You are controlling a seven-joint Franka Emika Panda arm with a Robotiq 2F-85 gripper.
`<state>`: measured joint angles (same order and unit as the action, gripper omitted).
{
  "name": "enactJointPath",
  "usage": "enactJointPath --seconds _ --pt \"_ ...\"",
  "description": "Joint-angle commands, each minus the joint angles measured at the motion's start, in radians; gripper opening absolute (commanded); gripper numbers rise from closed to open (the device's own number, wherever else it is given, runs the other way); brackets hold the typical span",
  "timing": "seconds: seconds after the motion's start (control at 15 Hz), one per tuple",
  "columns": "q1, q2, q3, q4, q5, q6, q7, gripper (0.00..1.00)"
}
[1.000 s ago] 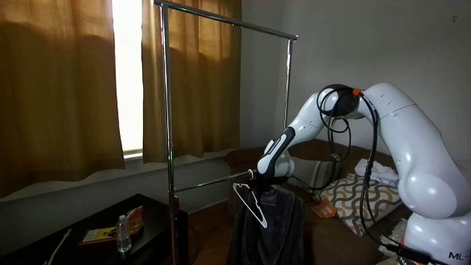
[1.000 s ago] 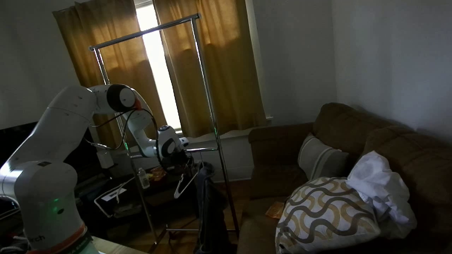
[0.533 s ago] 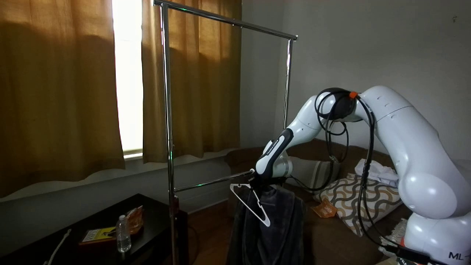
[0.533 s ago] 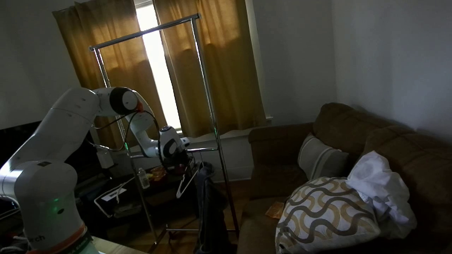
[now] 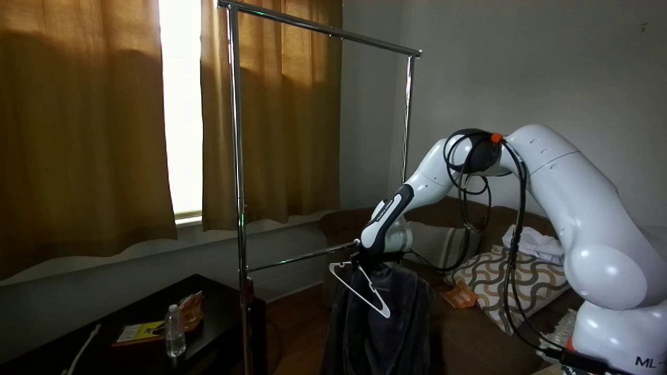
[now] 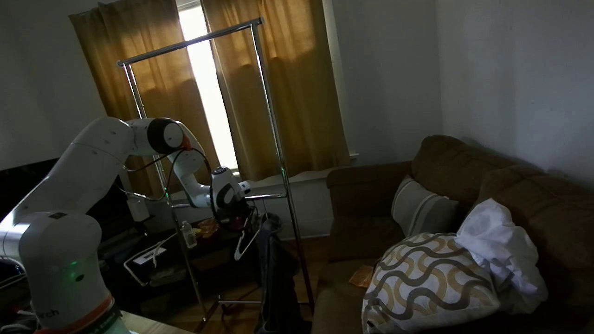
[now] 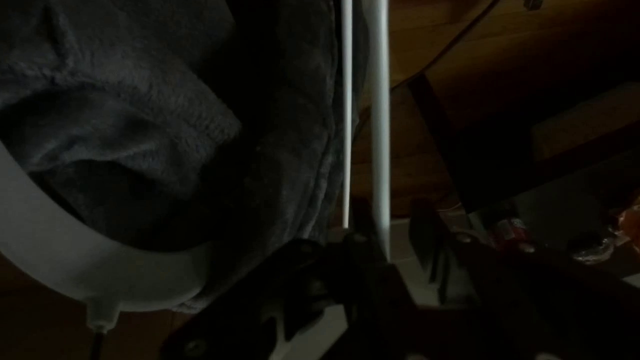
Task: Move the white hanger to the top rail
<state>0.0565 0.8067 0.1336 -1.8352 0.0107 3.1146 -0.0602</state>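
The white hanger [image 5: 384, 311] hangs tilted at the rack's lower bar [image 5: 302, 256], in front of a dark garment [image 5: 396, 323]. It also shows below the wrist in an exterior view [image 6: 238, 254]. My gripper [image 7: 393, 202] is open around the hanger's bar [image 7: 381, 125] in the wrist view. The bar lies close to the left finger, with a gap to the right finger. Whether the bar touches the left finger I cannot tell. The hanger's hook is mostly hidden by the wrist. The top rail [image 5: 323, 28] is high above the gripper and also shows in an exterior view [image 6: 190, 43].
The rack's near upright [image 5: 237, 156] stands beside a dark table with a bottle [image 5: 175, 333]. A brown sofa [image 6: 371, 185] with a patterned pillow [image 6: 431, 283] stands beside the rack. A pale curved part [image 7: 100, 270], unclear what, fills the wrist view's lower left.
The arm has lowered slightly and moved a little toward the rack. The hanger's lower corner has swung to the right in both exterior views. The garment has not visibly moved.
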Motion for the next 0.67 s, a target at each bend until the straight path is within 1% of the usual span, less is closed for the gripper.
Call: enactJointPath --seconds 0.0,0.27,0.6 --pt "-0.014 0.037 0.009 0.029 -0.014 0.016 -0.007 0.00" --pt "-0.014 0.026 0.010 0.023 -0.019 0.020 -0.014 0.02" --pt "0.003 -0.050 0.006 -0.060 -0.027 0.027 -0.014 0.02"
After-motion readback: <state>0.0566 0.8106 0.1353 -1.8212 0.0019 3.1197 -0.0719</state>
